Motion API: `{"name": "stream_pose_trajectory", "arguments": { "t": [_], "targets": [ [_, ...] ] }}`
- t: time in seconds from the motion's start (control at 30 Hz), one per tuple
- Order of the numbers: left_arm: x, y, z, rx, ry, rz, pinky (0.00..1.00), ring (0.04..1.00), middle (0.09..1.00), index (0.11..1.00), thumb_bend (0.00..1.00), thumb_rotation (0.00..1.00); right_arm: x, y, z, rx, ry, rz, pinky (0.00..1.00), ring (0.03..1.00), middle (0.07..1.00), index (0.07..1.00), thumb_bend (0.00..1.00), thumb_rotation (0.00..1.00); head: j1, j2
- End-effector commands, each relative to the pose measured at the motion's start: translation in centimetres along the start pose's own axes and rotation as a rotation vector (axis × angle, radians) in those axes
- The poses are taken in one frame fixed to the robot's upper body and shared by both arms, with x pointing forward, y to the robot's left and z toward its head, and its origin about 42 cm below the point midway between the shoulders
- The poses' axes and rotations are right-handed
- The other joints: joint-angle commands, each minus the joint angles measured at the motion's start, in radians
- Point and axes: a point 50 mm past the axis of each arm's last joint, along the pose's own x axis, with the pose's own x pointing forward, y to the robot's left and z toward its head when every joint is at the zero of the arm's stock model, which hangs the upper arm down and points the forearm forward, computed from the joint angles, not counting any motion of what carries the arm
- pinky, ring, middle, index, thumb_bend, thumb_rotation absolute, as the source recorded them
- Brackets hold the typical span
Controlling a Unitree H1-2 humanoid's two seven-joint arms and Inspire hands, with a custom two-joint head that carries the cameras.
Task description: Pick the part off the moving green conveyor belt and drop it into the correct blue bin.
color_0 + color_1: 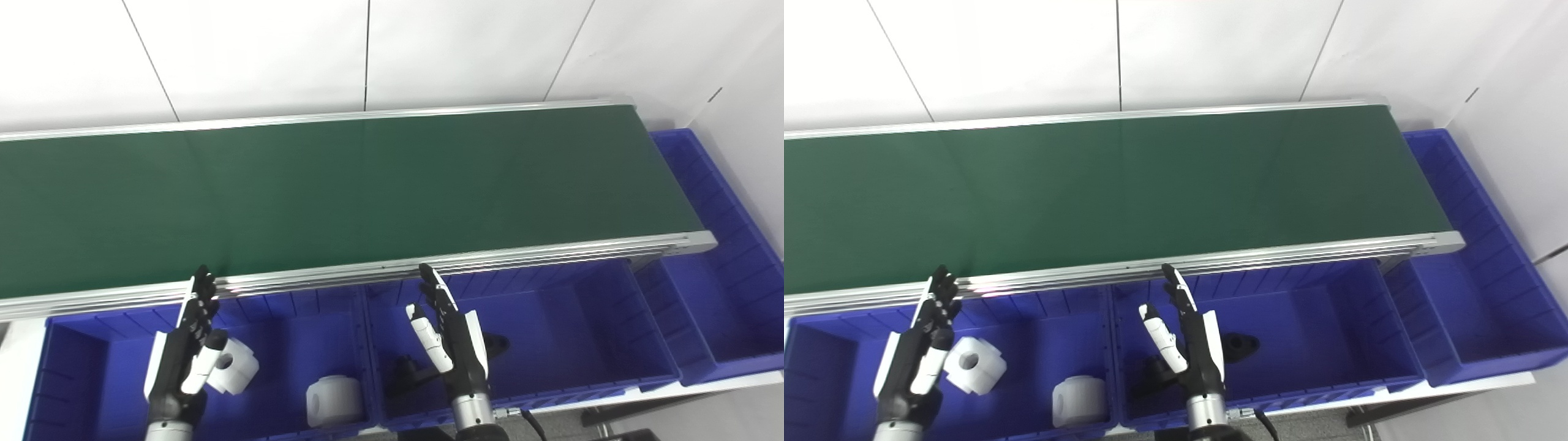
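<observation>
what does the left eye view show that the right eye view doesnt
Only the left eye view: a strip of white surface beside the left bin's outer wall, at the left edge.
Only the right eye view: more white wall to the right of the end bin, with a thin dark line at the frame edge.
Both: a bare green belt, two white parts in the left bin, black parts in the middle bin, and the left hand and right hand open over the bins.
</observation>
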Motion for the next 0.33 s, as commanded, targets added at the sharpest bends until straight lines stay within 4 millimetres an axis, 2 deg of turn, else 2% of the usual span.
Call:
{"name": "stream_pose_trajectory", "arguments": {
  "t": [0.0, 0.03, 0.07, 0.13, 0.3],
  "targets": [
    [0.2, -0.8, 1.3, 0.005, -0.072, 0.012, 1.00, 1.000, 1.000, 1.000, 0.92, 0.81, -0.3, 0.3, 1.0, 0.043, -0.051, 0.014, 0.89, 0.916, 0.949, 0.944, 0.76, 0.87, 0.031, 0.003],
    [0.1, -1.3, 1.6, -0.003, -0.081, 0.016, 1.00, 1.000, 1.000, 1.000, 0.91, 0.81, -0.3, -0.1, 0.9, 0.030, -0.056, 0.016, 0.89, 0.915, 0.949, 0.944, 0.75, 0.87, 0.065, 0.003],
    [0.1, -1.6, 1.8, -0.009, -0.088, 0.019, 1.00, 1.000, 1.000, 1.000, 0.91, 0.81, -0.4, -0.3, 0.8, 0.020, -0.059, 0.017, 0.89, 0.905, 0.939, 0.944, 0.75, 0.88, 0.065, 0.003],
    [-0.2, -2.3, 2.1, -0.009, -0.102, 0.035, 1.00, 1.000, 1.000, 1.000, 0.90, 0.82, -0.5, -1.0, 0.5, 0.003, -0.065, 0.013, 0.88, 0.900, 0.932, 0.945, 0.74, 0.89, 0.130, -0.007],
    [-0.7, -3.6, 1.9, 0.005, -0.136, 0.058, 1.00, 1.000, 1.000, 1.000, 0.86, 0.84, -0.9, -2.3, -0.1, 0.009, -0.052, 0.006, 0.87, 0.900, 0.928, 0.950, 0.74, 0.89, 0.198, -0.034]
  ]
}}
